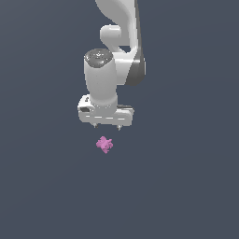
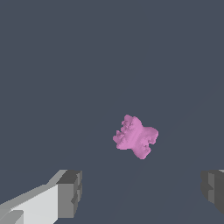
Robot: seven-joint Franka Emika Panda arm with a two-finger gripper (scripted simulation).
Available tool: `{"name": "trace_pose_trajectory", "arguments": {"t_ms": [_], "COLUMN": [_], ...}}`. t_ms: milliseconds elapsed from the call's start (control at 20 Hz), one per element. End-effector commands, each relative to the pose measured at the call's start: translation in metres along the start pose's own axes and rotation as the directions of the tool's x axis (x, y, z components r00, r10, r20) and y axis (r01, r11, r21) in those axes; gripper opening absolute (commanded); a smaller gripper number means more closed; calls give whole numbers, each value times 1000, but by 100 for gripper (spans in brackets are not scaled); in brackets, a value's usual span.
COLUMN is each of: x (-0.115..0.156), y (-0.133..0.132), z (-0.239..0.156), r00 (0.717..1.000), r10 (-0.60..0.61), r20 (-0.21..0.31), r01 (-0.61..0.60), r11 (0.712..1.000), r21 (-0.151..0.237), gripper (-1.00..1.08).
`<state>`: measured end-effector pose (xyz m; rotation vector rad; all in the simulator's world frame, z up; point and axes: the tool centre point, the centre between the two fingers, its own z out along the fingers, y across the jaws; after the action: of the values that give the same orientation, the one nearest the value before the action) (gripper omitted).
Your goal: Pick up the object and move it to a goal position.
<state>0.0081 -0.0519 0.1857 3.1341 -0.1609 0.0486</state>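
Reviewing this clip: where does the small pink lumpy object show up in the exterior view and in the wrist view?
Exterior view: the pink object lies on the dark floor just below the gripper.
Wrist view: it sits near the middle, ahead of the fingertips, about midway between them.
Shared landmark: the gripper's two fingertips, spread apart.

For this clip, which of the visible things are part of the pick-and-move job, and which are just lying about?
Part of the job:
- pink lumpy object, lying free, not gripped
- gripper, jaws apart, with grey fingertips on either side in the wrist view

Just lying about:
- nothing; only the plain dark grey surface is there. No goal marker is visible.
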Motion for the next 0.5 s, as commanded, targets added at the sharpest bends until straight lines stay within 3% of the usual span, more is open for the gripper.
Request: {"name": "trace_pose_trajectory", "arguments": {"t_ms": [0, 450], "x": [0, 10], "y": [0, -26], "z": [0, -18], "r00": [1000, 999], "r10": [0, -33], "r20": [0, -41], "r01": [0, 35], "r11": [1000, 999], "r21": [0, 33], "gripper": [100, 100]}}
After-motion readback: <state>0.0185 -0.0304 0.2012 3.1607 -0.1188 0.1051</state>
